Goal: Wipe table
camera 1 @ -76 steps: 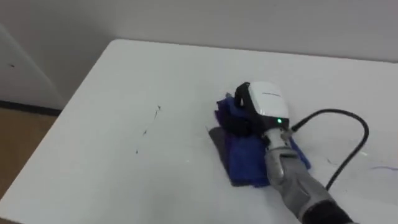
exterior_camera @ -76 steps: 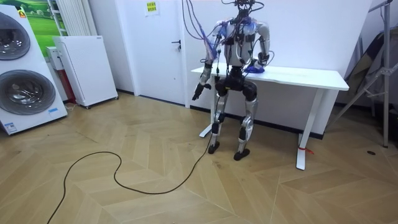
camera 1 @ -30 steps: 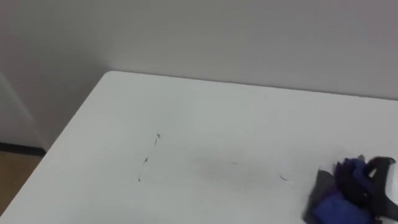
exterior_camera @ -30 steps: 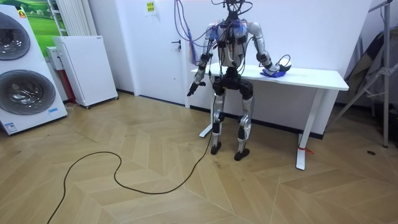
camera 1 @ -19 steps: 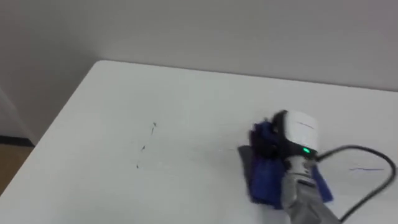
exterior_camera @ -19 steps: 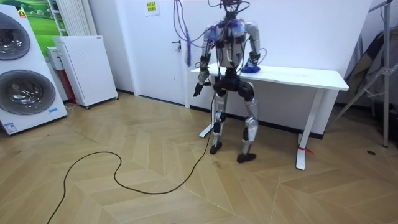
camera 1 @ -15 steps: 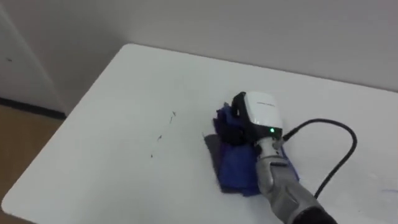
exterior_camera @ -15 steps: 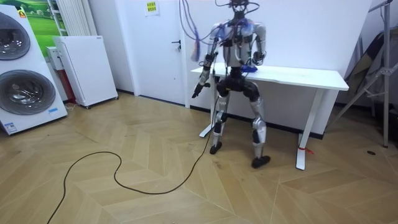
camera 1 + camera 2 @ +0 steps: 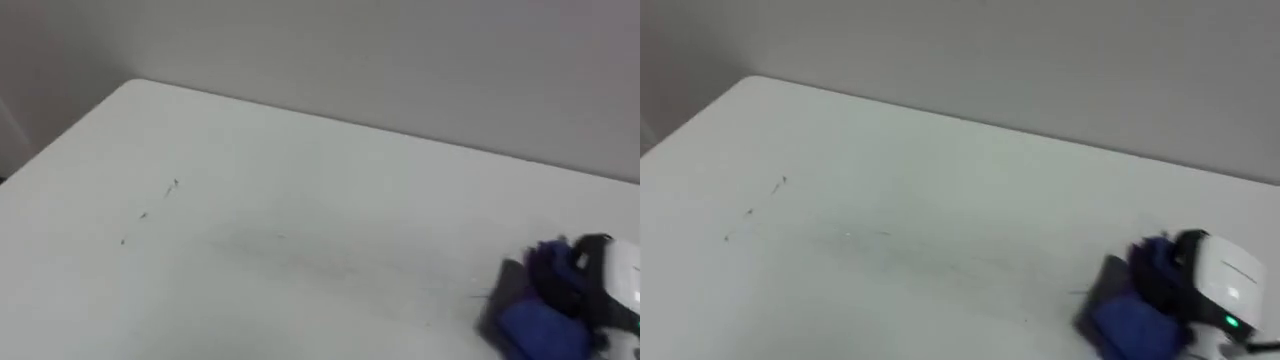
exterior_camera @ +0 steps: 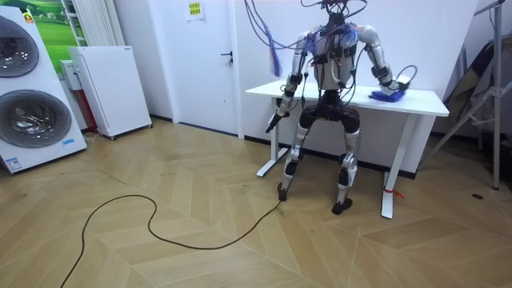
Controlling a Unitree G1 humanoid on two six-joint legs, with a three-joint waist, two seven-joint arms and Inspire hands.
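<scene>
My right hand (image 9: pixel 1225 275), grip unclear, is pressing the cloth (image 9: pixel 1122 318) at the right; the left marks (image 9: pixel 780 182) may stay unwiped.

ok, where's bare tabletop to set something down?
Free: the wide middle of the table, between the small dark marks near its left corner and the blue cloth; also the strip along the wall. Crowded: the right near edge, where the right robot hand rests on the cloth.
</scene>
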